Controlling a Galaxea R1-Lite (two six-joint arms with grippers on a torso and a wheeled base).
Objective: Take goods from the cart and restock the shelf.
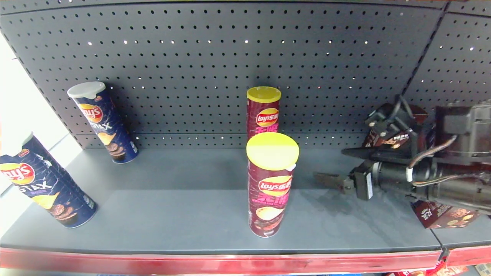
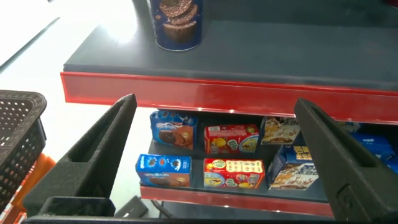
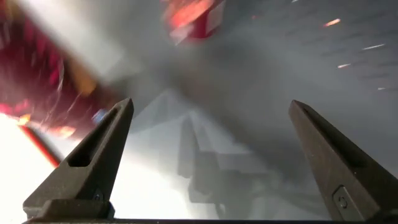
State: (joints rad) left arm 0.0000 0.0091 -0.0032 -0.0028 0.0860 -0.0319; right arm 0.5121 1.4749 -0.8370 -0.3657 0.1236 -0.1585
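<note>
Two maroon chip cans with yellow lids stand upright mid-shelf, the front can (image 1: 270, 184) near the edge and the rear can (image 1: 263, 111) by the pegboard. To the right of the front can, my right gripper (image 1: 330, 165) hangs open just above the grey shelf board (image 1: 180, 207) with nothing between its fingers. Its wrist view shows the open gripper (image 3: 211, 104) over the board, with a blurred maroon can (image 3: 31, 74) off to one side. My left gripper (image 2: 214, 102) is open and empty, below and in front of the red shelf lip (image 2: 230, 93).
Two blue chip cans stand at the shelf's left, one at the front (image 1: 46, 188) and one at the back (image 1: 105, 122). Dark red boxes (image 1: 445, 214) lie behind my right arm. The shelf below holds several snack boxes (image 2: 230, 155). A black basket (image 2: 18, 137) sits by the left gripper.
</note>
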